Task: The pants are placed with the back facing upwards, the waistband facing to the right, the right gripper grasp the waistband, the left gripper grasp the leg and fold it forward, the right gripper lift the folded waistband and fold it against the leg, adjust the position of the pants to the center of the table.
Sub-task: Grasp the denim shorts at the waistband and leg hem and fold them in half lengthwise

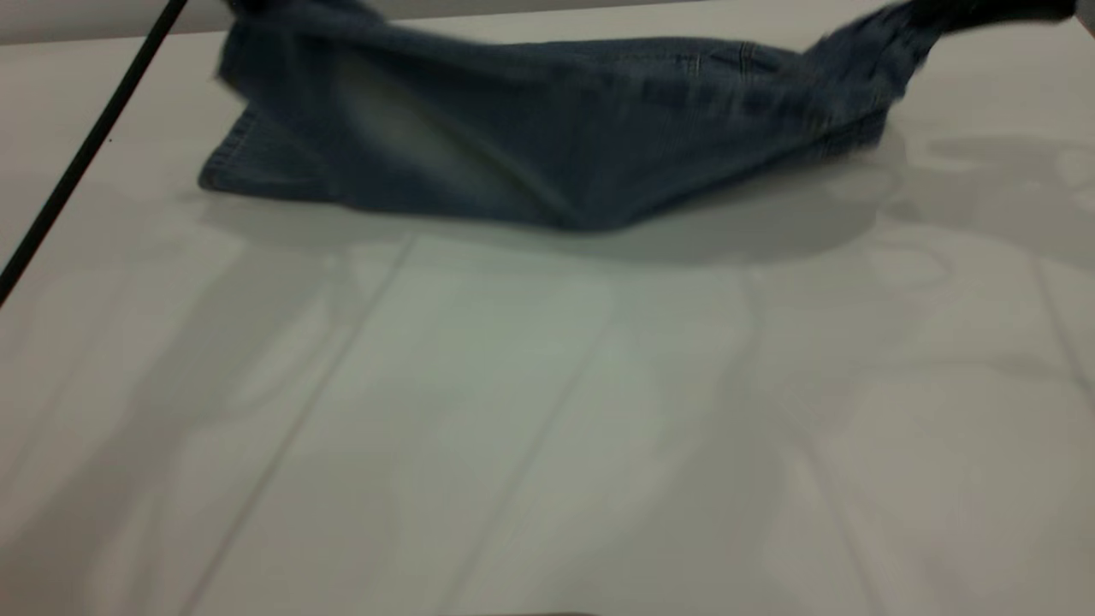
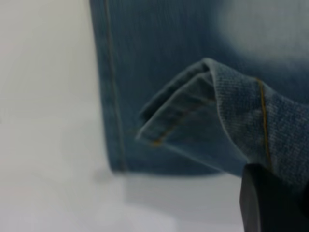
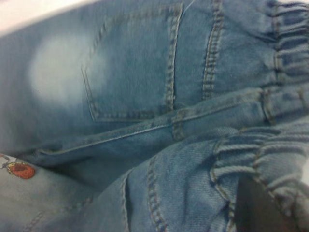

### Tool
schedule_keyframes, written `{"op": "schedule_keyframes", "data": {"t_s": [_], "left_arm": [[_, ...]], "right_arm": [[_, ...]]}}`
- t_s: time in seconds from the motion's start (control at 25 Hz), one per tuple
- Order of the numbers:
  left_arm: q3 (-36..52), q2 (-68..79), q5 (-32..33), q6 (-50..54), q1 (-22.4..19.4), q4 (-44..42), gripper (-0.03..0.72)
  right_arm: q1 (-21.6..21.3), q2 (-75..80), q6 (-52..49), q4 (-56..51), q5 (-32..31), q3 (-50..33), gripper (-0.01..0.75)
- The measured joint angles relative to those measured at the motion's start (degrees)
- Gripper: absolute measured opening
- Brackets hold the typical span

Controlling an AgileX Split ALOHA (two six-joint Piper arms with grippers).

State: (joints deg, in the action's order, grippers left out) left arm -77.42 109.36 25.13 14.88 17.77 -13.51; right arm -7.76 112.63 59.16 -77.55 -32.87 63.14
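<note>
The blue denim pants [image 1: 547,128] lie at the far side of the table [image 1: 547,428], with both ends lifted and the middle sagging onto the surface. My left gripper [image 2: 285,188] is shut on a folded leg hem [image 2: 193,111], held above the flat leg beneath it. In the exterior view only a dark tip of the left gripper [image 1: 257,5] shows at the top edge. My right gripper [image 3: 270,200] is shut on the gathered waistband [image 3: 251,154], and the right gripper [image 1: 992,10] is raised at the top right. A back pocket [image 3: 130,67] and a bit of orange print [image 3: 20,170] show.
A thin black cable [image 1: 85,145] slants across the table's left side. Wide bare tabletop stretches in front of the pants toward the near edge.
</note>
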Motion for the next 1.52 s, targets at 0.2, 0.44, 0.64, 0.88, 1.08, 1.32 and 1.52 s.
{"op": "schedule_keyframes", "data": {"t_s": [0.2, 0.44, 0.64, 0.88, 1.08, 1.32, 1.52], "left_arm": [[-5.4, 3.5, 0.1, 0.0, 0.0, -0.2, 0.056], [-6.4, 5.3, 0.1, 0.7, 0.0, -0.2, 0.056], [-6.7, 5.9, 0.1, 3.2, -0.3, -0.2, 0.056], [-8.9, 10.4, -0.6, 4.4, -4.4, -0.2, 0.056], [-10.2, 13.7, -5.2, 4.7, -6.2, -0.2, 0.056], [-10.4, 15.4, -8.9, 4.3, -6.2, -0.2, 0.085], [-10.4, 16.3, -11.4, 0.3, -6.2, -0.3, 0.242]], "right_arm": [[-1.3, 1.7, -1.1, -1.7, -0.3, 4.5, 0.034], [-1.3, 8.1, -2.9, -2.2, -2.8, 11.2, 0.034], [-1.3, 13.6, -6.8, -2.5, -2.8, 16.9, 0.034], [-1.9, 18.8, -11.4, -3.2, -3.0, 23.9, 0.034], [-2.5, 21.2, -11.6, -7.5, -1.7, 25.8, 0.045], [-2.6, 23.2, -8.0, -9.0, -1.0, 25.8, 0.21], [-2.6, 23.2, -7.0, -9.2, -0.8, 25.8, 0.5]]}}
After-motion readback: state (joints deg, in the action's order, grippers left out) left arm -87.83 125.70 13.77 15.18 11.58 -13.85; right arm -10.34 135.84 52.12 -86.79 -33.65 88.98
